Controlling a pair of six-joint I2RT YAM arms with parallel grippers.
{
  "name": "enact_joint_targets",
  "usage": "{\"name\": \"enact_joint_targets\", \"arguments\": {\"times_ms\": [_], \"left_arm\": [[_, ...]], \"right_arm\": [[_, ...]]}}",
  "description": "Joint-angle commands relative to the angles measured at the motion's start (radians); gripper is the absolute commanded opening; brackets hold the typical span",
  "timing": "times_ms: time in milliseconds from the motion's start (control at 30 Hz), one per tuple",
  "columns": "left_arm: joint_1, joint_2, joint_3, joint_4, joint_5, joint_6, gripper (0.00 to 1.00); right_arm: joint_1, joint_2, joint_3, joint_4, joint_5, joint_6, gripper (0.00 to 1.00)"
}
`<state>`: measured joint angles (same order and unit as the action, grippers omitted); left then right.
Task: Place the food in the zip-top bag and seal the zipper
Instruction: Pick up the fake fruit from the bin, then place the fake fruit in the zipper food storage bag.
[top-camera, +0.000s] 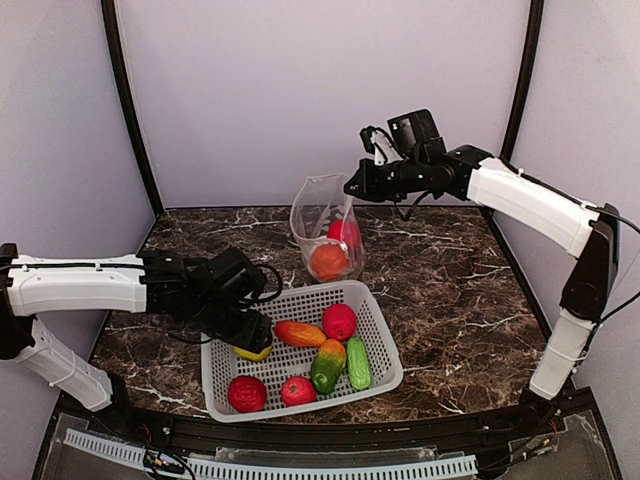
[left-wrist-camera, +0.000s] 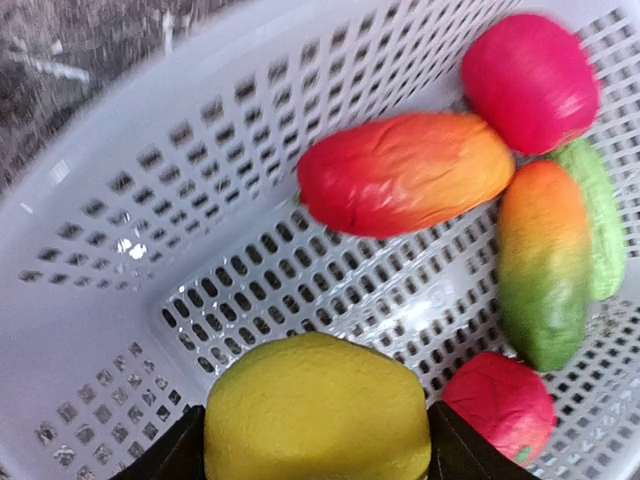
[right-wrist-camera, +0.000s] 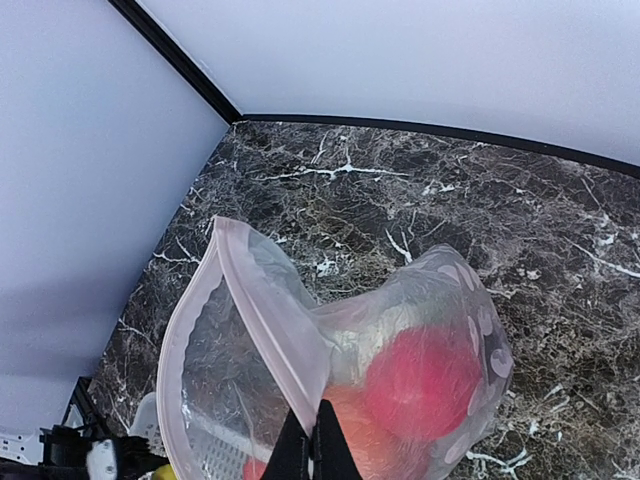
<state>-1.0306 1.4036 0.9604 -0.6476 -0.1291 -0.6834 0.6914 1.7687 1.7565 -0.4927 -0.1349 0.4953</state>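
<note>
In the white slotted basket my left gripper has its two dark fingers pressed against both sides of a yellow fruit, which lies on the basket floor. The zip-top bag stands upright behind the basket with its mouth open. My right gripper is shut on the bag's rim by the zipper and holds it up. A red fruit and an orange one lie inside the bag. Several more food pieces sit in the basket, among them a red-orange mango and a green cucumber.
The basket sits at the near middle of the dark marble table. Its left wall rises close to my left gripper. A red strawberry lies just right of the yellow fruit. White walls with black posts enclose the table.
</note>
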Motion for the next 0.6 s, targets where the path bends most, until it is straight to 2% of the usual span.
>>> {"name": "enact_joint_targets", "arguments": {"times_ms": [0,133,233,433,567], "left_arm": [[0.004,-0.099,0.205,-0.088,-0.078,0.091,0.71],[0.019,-0.061,0.388,-0.071,-0.083,0.177,0.71],[0.059,-0.010,0.485,0.026,-0.066,0.228,0.71],[0.130,0.173,0.708,0.136,-0.001,0.289,0.71],[0.172,0.289,0.806,0.119,-0.007,0.308,0.71]], "right_arm": [[-0.003,-0.057,-0.047,0.066,-0.042,0.013,0.00],[0.013,-0.071,-0.061,0.091,-0.058,0.018,0.00],[0.023,-0.068,-0.063,0.091,-0.055,0.015,0.00],[0.033,-0.065,-0.066,0.091,-0.060,0.013,0.00],[0.034,-0.063,-0.065,0.091,-0.059,0.008,0.00]]}}
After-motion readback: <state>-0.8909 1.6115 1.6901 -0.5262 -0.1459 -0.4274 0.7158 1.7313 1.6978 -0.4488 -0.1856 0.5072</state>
